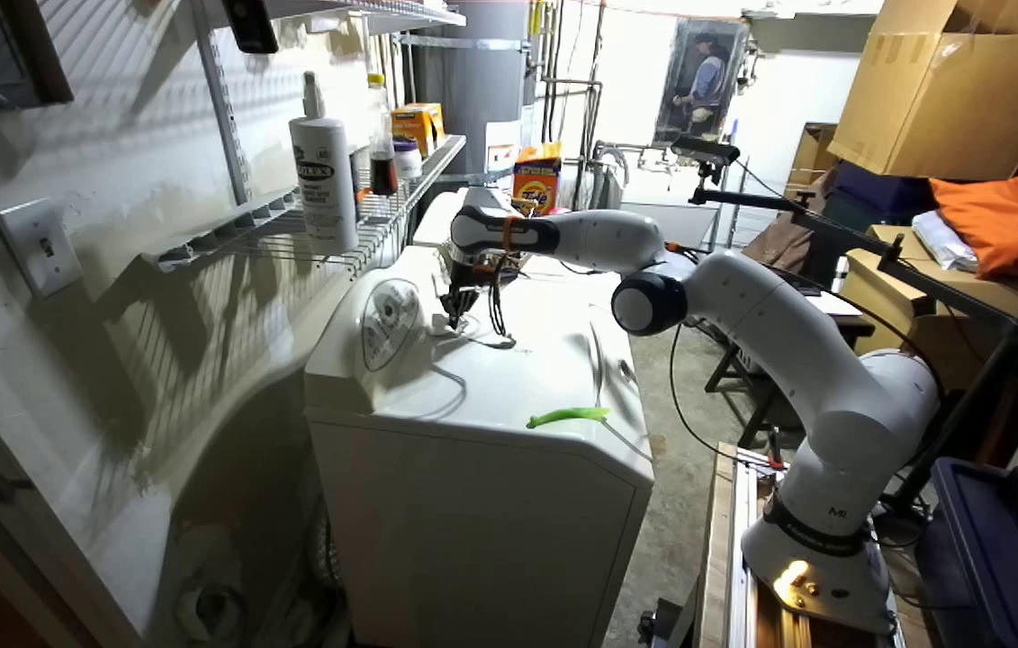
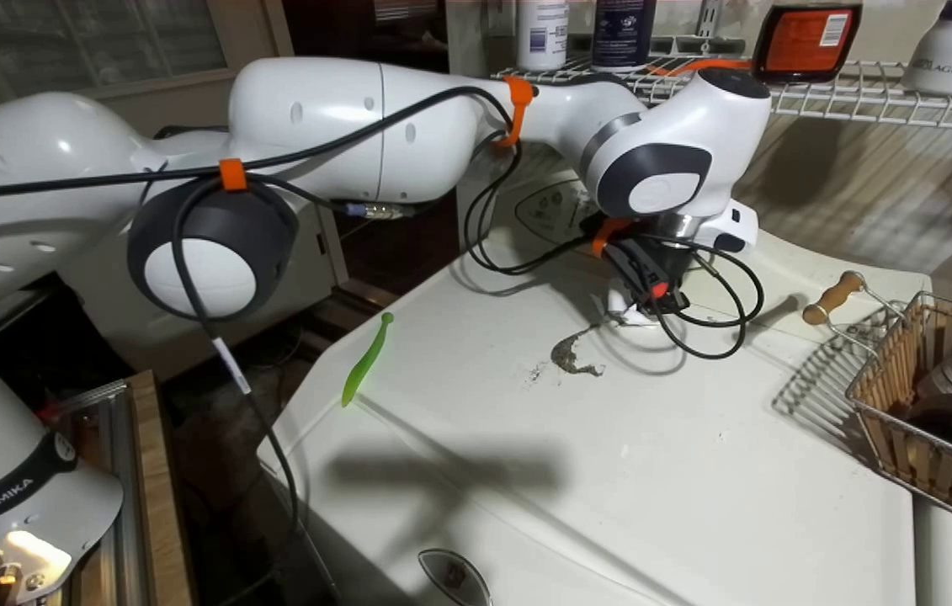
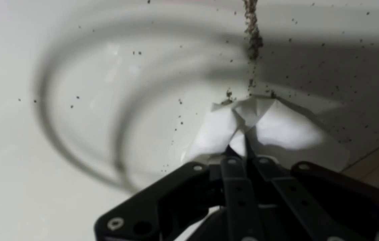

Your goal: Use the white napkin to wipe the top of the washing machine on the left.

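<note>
The white napkin is crumpled and pinched between the fingertips of my gripper in the wrist view. It rests on the white washing machine top, close to the control panel at the back. The napkin also shows small under the gripper in both exterior views. My gripper is low over the machine top in both exterior views. A dark streak of dirt leads up to the napkin's edge, with specks scattered around. The dirt also shows as a curved patch in an exterior view.
A green strip-like object lies near the machine's side edge. A wire basket with bottles stands toward the far side. A wire shelf with bottles hangs on the wall above the machine's back. Loose cables hang round the gripper.
</note>
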